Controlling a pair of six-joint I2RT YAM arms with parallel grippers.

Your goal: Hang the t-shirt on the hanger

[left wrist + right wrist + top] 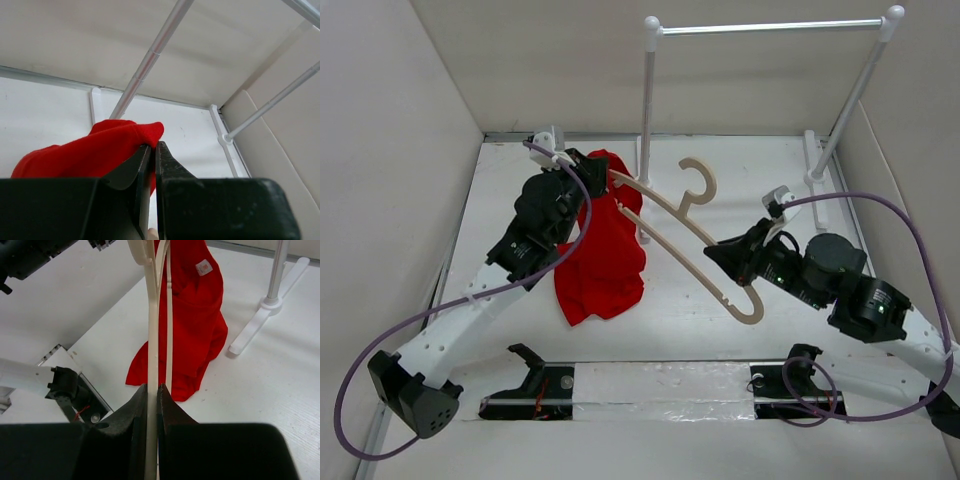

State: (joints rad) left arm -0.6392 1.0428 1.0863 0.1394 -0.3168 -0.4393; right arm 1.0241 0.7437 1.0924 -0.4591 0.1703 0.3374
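T-shirt (605, 250): one, red, hanging from the left gripper (593, 180), whose fingers are pinched tight on its top edge at about ten o'clock on the table. Its hem slumps on the surface. One hanger (686, 206), tilted, is clamped by the right gripper (714, 251) at three o'clock, its far tip touching the shirt. One rack (649, 110) stands at twelve.
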